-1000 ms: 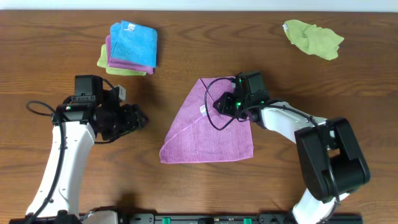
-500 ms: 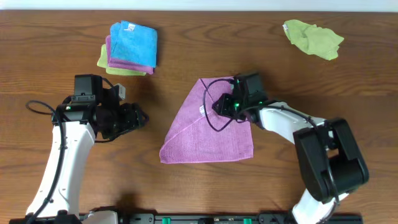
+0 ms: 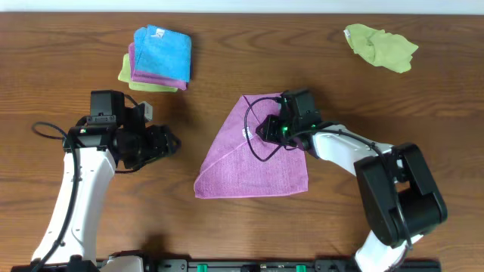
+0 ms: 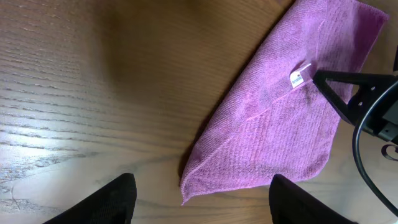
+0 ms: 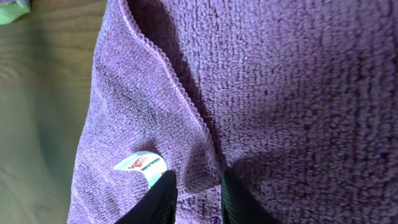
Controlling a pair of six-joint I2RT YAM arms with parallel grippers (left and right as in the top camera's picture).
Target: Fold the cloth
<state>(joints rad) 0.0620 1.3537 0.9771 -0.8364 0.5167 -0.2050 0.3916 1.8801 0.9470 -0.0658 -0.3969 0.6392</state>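
Observation:
The purple cloth (image 3: 253,166) lies in the middle of the table, folded into a rough triangle, with its white tag (image 3: 246,134) facing up. My right gripper (image 3: 266,128) rests on the cloth's upper part beside the tag. In the right wrist view its fingers (image 5: 198,186) are slightly apart over a ridge of the cloth (image 5: 280,93) next to the tag (image 5: 140,165). My left gripper (image 3: 172,143) is open and empty, left of the cloth. In the left wrist view its fingers (image 4: 202,185) straddle the cloth's near corner (image 4: 280,130) without touching it.
A stack of folded cloths (image 3: 159,59), blue over purple over green, sits at the back left. A crumpled lime-green cloth (image 3: 380,45) lies at the back right. The right arm's black cable (image 3: 257,143) loops over the purple cloth.
My right gripper has slid a little to the left across the cloth, toward the tag. The left arm has barely moved.

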